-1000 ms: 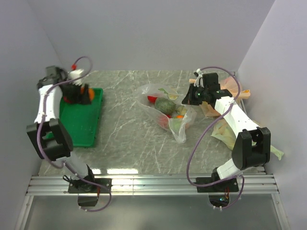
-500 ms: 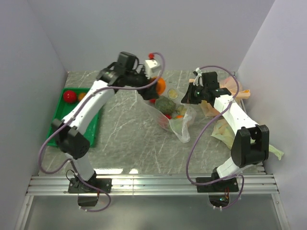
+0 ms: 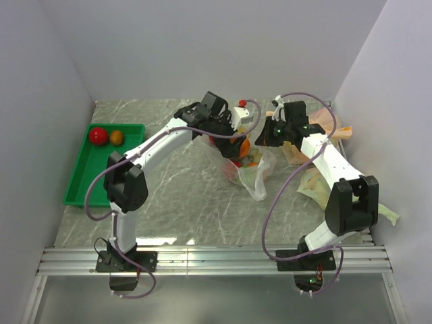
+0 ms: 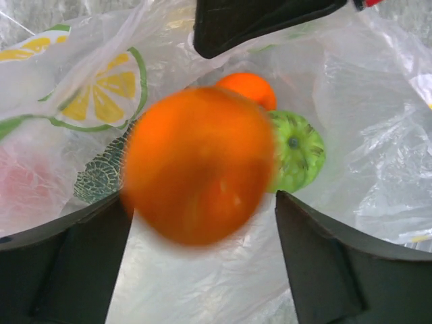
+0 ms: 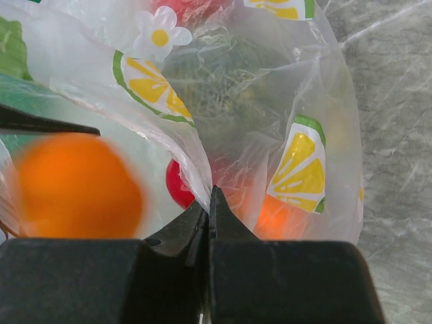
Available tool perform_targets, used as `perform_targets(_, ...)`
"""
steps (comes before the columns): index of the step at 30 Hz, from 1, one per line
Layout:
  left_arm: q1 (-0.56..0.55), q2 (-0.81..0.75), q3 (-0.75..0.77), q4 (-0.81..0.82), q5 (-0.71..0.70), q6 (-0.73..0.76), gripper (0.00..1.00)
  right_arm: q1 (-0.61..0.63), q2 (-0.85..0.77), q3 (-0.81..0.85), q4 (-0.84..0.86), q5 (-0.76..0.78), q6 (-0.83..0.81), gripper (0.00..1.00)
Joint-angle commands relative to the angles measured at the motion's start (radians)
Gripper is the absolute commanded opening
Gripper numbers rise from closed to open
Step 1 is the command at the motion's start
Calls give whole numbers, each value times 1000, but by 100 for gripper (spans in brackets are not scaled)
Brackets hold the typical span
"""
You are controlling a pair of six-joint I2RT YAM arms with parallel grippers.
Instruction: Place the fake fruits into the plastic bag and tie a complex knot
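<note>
Left wrist view, blurred orange ball (image 4: 199, 165), covering much of plastic bag (image 4: 364, 115)

Thin, clear, crinkly plastic bag (image 4: 378, 121); smooth, glossy orange fruit (image 4: 199, 165).

One tray (image 3: 81, 192), holding two: red ball (image 3: 98, 136), orange ball (image 3: 116, 138). One clear bag (image 3: 258, 183). One orange fruit (image 4: 199, 165) over it.

Overhead looks down; wrist views closely share the plastic bag (image 4: 368, 101).
</note>
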Motion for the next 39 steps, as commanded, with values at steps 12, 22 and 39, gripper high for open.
perform_targets(12, -18, -439, -391, 104, 198, 364, 99, -6, 29, 48, 27, -17, -2, 0)
perform_targets(22, -123, -614, -666, 326, 314, 831, 99, -5, 43, 43, 35, -83, 12, 0)
perform_targets(39, -274, -575, -905, 901, 238, 1073, 99, 23, 74, 36, 44, -110, 9, 0)
